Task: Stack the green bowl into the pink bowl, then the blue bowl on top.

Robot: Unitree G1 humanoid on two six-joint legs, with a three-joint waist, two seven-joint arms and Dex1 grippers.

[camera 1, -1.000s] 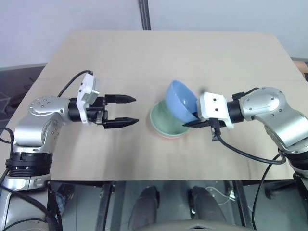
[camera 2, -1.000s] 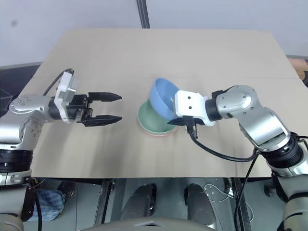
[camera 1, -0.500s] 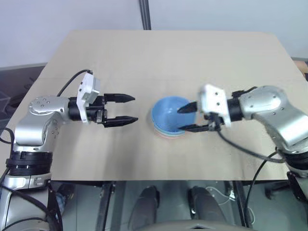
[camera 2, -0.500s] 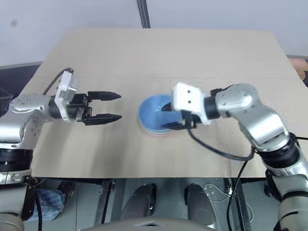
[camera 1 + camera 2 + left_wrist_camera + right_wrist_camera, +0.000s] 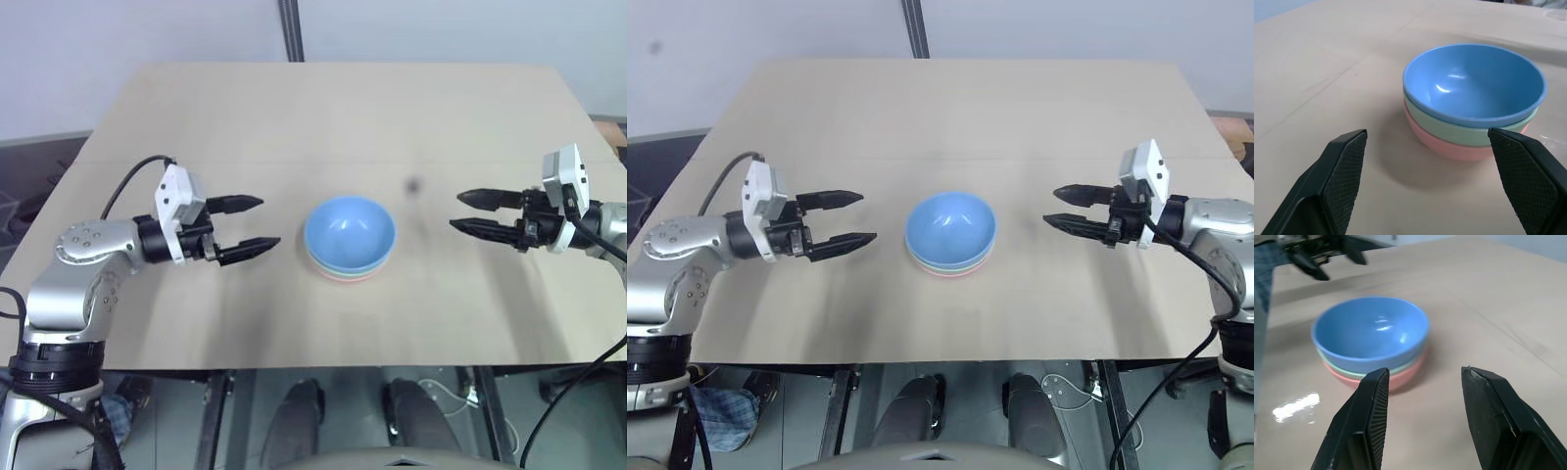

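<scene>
Head views: the blue bowl (image 5: 349, 228) sits nested in the green bowl (image 5: 345, 266), itself in the pink bowl (image 5: 345, 277), midway between the grippers and well apart from each. The left gripper (image 5: 247, 226) looks slightly nearer. Both point inward at the stack.

Left wrist view: fingers spread wide, holding nothing, stack straight ahead.

Right wrist view: the right gripper (image 5: 1422, 377) stands parted and empty, stack ahead; the nesting looks level, probably seated.

surface: tan table (image 5: 245, 117) | on it: pink bowl (image 5: 1449, 147), mid-table
</scene>
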